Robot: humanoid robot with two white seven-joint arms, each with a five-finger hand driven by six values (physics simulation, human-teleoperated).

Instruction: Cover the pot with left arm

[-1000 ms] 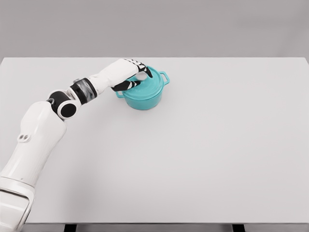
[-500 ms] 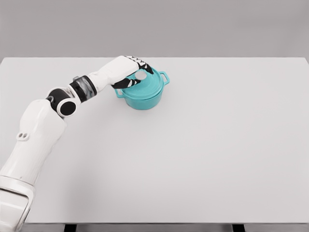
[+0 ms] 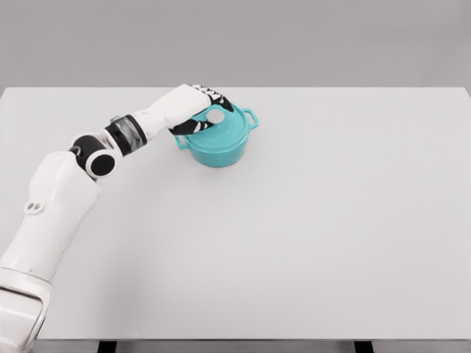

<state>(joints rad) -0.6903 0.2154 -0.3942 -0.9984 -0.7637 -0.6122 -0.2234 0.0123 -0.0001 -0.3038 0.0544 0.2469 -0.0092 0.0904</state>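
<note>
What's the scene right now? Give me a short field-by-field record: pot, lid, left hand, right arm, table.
pot: teal pot, far left-centre of the table, upright
lid: teal lid with grey knob, sitting on the pot
left hand: left hand over the lid's left side, beside the knob; grip unclear
right arm: not in view
table: white table, nothing else visible on it

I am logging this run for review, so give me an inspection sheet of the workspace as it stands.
Surface: white table, flat and bare apart from the pot.
Job's things: teal pot far left of centre, lid on it, grey knob exposed.
Clutter: nothing seen.
Hands: left hand lies over the lid's far-left edge beside the knob, fingers curled loosely, no visible grasp; right hand not in view.
Cables: nothing seen.
Surroundings: plain grey wall behind the table.
</note>
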